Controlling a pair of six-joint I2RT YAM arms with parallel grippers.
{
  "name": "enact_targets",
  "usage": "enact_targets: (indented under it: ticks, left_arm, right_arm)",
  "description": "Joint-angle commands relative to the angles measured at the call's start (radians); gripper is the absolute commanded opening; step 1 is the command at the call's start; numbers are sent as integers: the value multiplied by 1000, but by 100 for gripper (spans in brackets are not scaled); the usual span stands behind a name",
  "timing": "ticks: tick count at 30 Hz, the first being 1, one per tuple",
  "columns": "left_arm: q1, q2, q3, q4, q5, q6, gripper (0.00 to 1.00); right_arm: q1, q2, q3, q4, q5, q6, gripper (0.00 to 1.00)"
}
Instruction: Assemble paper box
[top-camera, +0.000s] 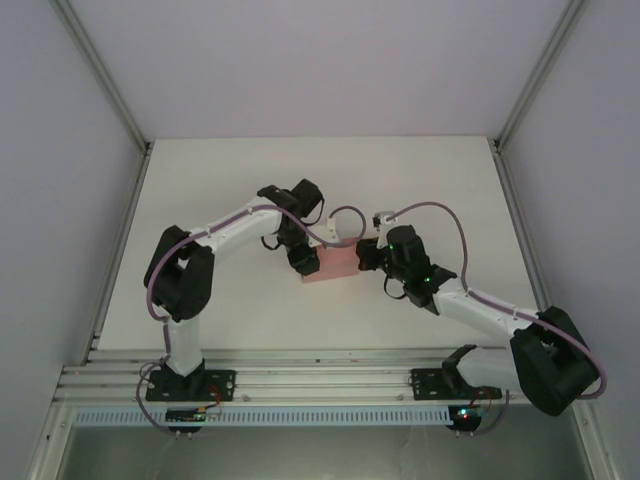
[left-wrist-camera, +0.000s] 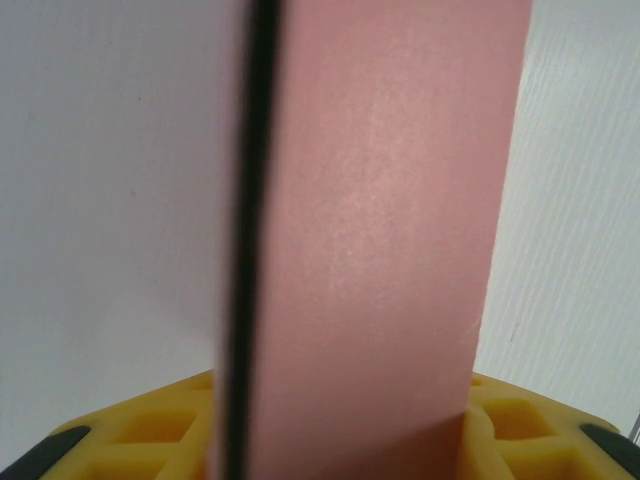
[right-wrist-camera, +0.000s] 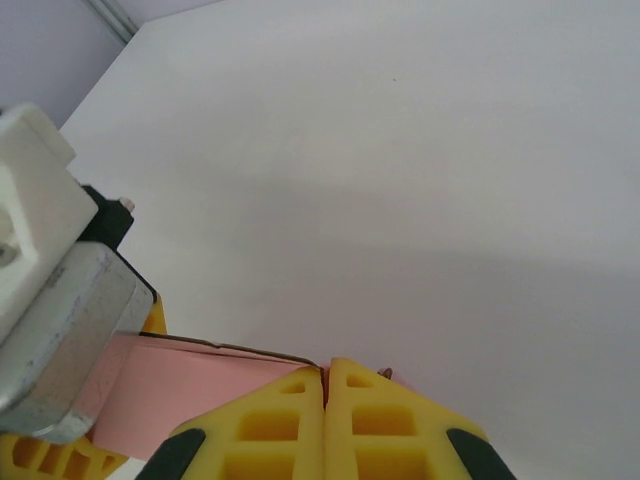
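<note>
Left gripper (top-camera: 304, 262) clamping paper box (left-wrist-camera: 380, 250), right gripper (right-wrist-camera: 325, 385) pinching its edge

Plain pink paper box (left-wrist-camera: 380, 240), my right gripper (right-wrist-camera: 325, 372) yellow with black outer sides, plain white table (right-wrist-camera: 400, 150), my white arms (top-camera: 235, 228) with black joints, purple cables (top-camera: 440, 207)

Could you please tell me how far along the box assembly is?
Done, apparently: the pink box is a compact flat rectangle, not a spread-out sheet. In hand: the left gripper and right gripper each pinch an opposite end. Remaining: whether the end flaps are tucked is hidden, so closing may be outstanding.
</note>
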Motion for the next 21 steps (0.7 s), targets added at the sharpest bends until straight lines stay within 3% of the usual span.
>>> enact_targets:
  ticks: [1, 8, 14, 19, 21]
  left_arm:
    - [-15, 21, 20, 126, -7, -33, 36]
    - [-15, -3, 17, 133, -1, -54, 41]
    - [-24, -47, 14, 138, -3, -55, 56]
    - [-33, -104, -13, 149, -10, -70, 77]
    - [-40, -141, -40, 163, -33, -86, 80]
  right_arm:
    - [27, 36, -129, -130, -57, -91, 0]
    - [37, 9, -136, -101, -15, -85, 0]
    - [56, -45, -58, -184, 24, -29, 0]
    - [58, -78, -26, -262, 56, -15, 0]
    - [59, -80, -15, -283, 45, 2, 0]
